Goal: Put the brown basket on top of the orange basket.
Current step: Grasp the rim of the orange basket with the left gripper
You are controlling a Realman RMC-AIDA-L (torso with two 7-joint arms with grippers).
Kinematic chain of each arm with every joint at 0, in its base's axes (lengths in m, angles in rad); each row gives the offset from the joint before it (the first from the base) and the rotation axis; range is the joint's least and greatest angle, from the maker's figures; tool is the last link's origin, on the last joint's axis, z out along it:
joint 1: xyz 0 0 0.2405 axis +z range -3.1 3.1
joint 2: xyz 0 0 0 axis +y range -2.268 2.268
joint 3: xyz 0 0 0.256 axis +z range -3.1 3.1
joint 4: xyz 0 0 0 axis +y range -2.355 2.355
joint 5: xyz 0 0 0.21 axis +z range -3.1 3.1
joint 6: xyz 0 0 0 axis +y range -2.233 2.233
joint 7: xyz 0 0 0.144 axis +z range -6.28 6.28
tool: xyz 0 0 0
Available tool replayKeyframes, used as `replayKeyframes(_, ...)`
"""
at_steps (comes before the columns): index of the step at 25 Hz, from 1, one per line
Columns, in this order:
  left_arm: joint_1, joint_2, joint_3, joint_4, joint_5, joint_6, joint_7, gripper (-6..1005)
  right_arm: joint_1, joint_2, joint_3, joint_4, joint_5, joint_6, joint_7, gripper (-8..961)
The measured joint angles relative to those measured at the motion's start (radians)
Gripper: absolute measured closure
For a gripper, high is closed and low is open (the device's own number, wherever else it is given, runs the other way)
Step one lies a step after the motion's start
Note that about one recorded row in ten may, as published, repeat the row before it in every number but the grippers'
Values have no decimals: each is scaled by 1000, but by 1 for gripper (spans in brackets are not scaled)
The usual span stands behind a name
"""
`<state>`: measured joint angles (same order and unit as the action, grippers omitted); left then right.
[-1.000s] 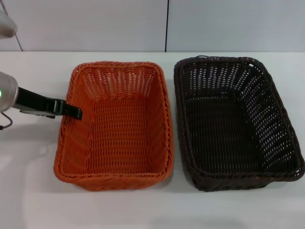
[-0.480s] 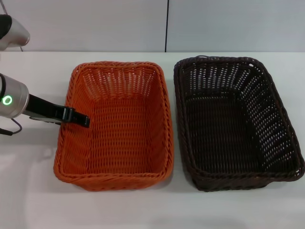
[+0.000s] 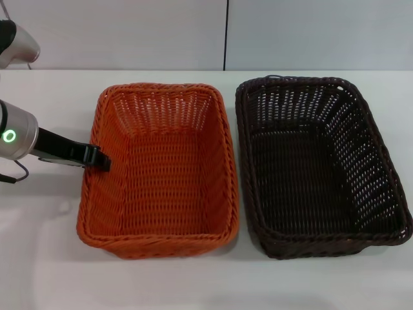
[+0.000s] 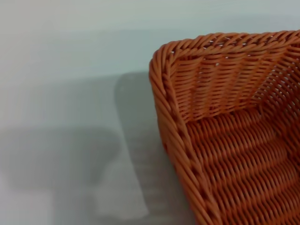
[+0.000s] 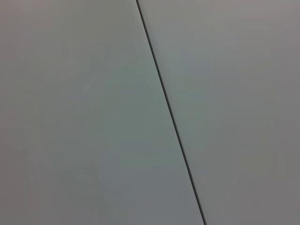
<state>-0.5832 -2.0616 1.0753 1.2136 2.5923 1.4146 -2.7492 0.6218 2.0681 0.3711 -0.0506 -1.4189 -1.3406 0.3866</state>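
The orange basket (image 3: 161,181) stands on the white table, left of centre in the head view. The brown basket (image 3: 316,174) stands right beside it, upright and empty, with a narrow gap between them. My left gripper (image 3: 100,158) reaches in from the left and sits at the orange basket's left rim, about midway along it. The left wrist view shows a corner of the orange basket (image 4: 225,140) close up, with table beside it. My right gripper is out of view.
The white table (image 3: 39,245) extends around both baskets. A pale wall with a dark vertical seam (image 3: 226,32) rises behind it. The right wrist view shows only that wall and the seam (image 5: 171,117).
My left gripper moved right over the orange basket's left rim, then drew back a little to the rim. The orange basket has shifted slightly to the right. The brown basket has not moved.
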Motion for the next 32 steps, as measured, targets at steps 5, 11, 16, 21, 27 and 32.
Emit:
replayKeyframes(5,2,0,0,4,0,-2,-1,642,-1,0,0,0,0,0,0,344)
replayKeyframes(11,1,2,0,2,4,4,3,786,-1,1,0,1,0,1,0,345)
replayKeyframes(16,5,17,-10,94,13,34,28,797,-1,1,0,4,0,2,0,345)
replayKeyframes(21,-22,56,-14,169,20,101,36,813,0,1,-4,8,0,2,0,344)
replayKeyframes(27,-99,82,-50,156,20,218,117,829,-4,3,-8,11,0,2,0,345)
replayKeyframes(32,-145,55,-41,143,24,301,186,829,-10,4,-10,13,0,2,7,345)
